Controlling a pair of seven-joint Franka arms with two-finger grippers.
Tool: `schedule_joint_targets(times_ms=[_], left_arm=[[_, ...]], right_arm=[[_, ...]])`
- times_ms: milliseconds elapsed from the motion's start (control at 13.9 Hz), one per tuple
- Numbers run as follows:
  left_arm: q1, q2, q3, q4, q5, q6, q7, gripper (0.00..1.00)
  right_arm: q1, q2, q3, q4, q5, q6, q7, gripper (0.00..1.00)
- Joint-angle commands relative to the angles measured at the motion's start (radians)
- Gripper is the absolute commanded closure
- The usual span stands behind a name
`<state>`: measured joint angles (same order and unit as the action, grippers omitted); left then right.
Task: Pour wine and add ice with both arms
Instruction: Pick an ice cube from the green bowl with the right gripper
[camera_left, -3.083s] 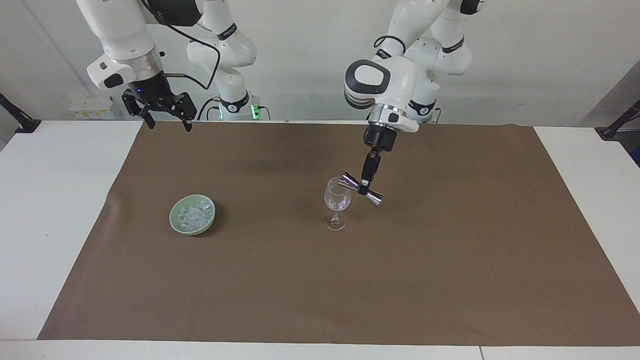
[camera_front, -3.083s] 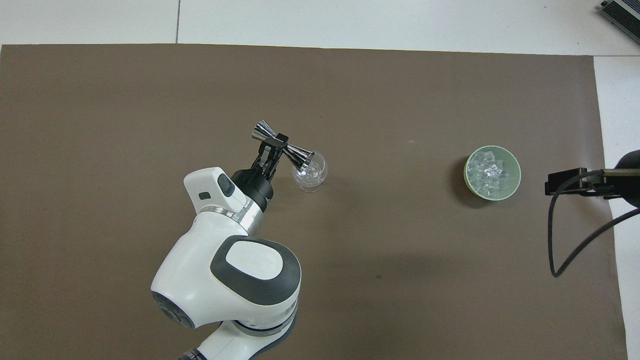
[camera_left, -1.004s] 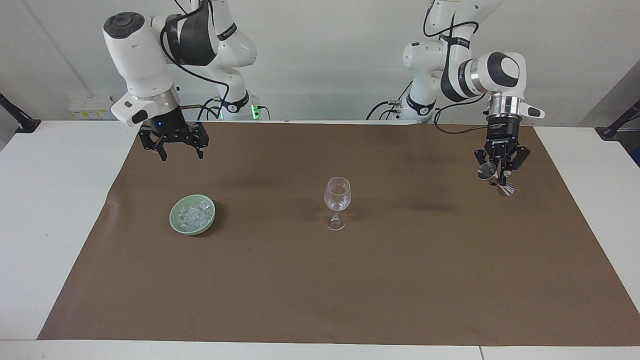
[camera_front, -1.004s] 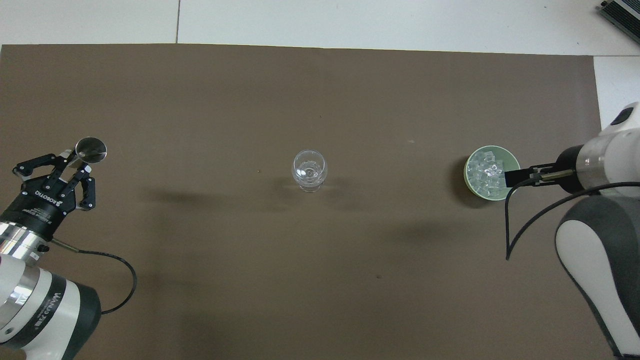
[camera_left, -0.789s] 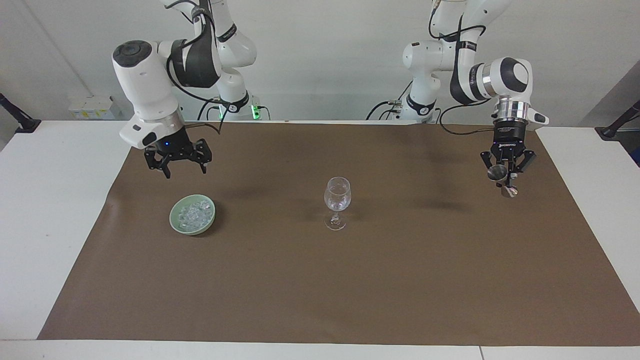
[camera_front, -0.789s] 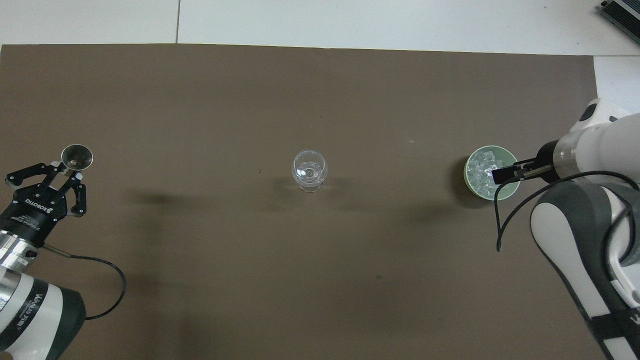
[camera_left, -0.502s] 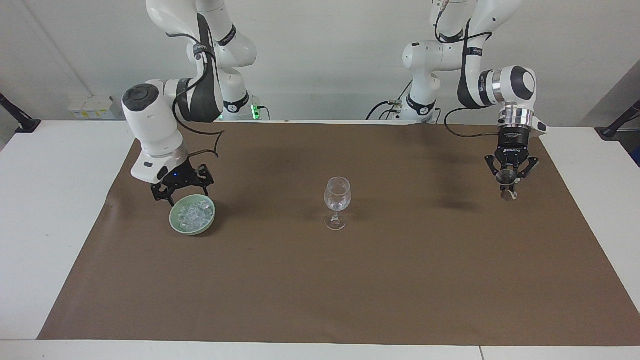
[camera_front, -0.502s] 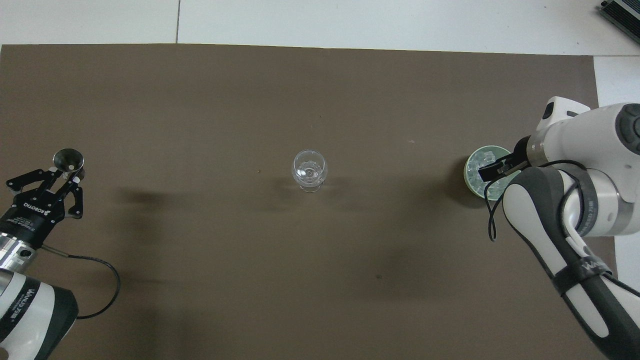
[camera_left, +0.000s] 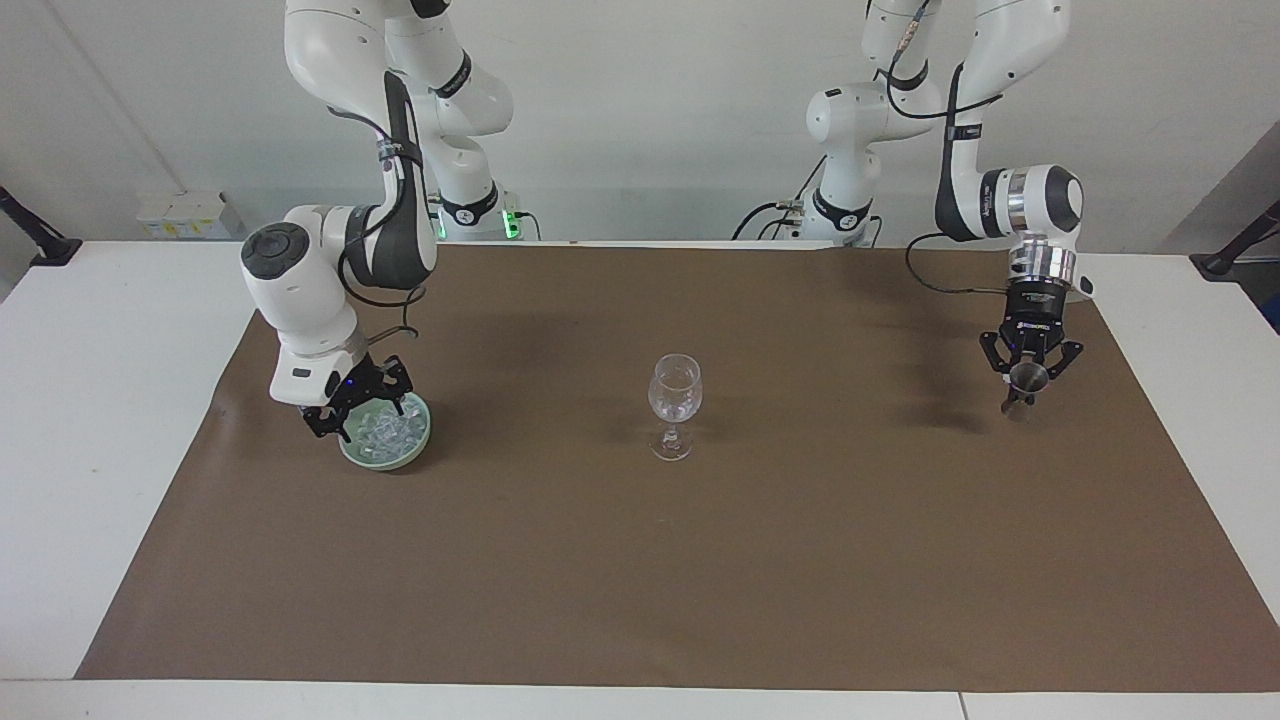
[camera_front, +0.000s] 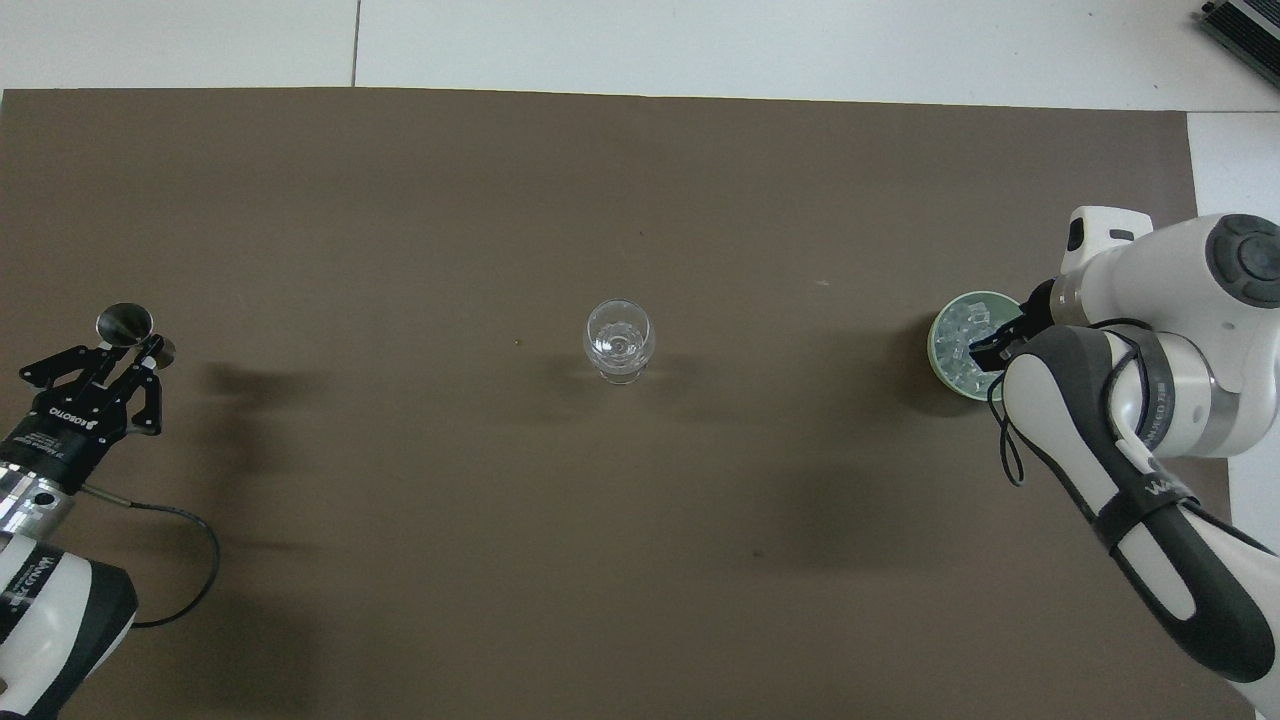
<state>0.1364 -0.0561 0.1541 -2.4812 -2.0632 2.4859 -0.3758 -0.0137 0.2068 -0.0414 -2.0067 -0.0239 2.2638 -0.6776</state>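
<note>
Jaws of left gripper, marked "ROBOTIQ", clamp jigger.

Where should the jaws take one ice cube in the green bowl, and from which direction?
From straight above, across two flat sides of a top ice cube. The green bowl opens upward and its wall blocks the sides; the right gripper hangs there, open.

A brown mat covers most of the white counter. Small pale boxes sit against the wall by the right arm's end.
</note>
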Motion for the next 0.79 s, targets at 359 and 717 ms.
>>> schedule_joint_targets(times_ms=[359,717], left_arm=[[0.094,0.199,-0.004,0.139,0.049,-0.131,-0.067,1.00],[0.098,0.278,-0.005,0.199,0.049,-0.169,-0.124,1.00]], right_arm=[[-0.012,0.017,0.009,-0.024,0.007,0.051,-0.025,0.44],[-0.012,0.023,0.011,-0.024,0.007,0.049,-0.014,0.56]])
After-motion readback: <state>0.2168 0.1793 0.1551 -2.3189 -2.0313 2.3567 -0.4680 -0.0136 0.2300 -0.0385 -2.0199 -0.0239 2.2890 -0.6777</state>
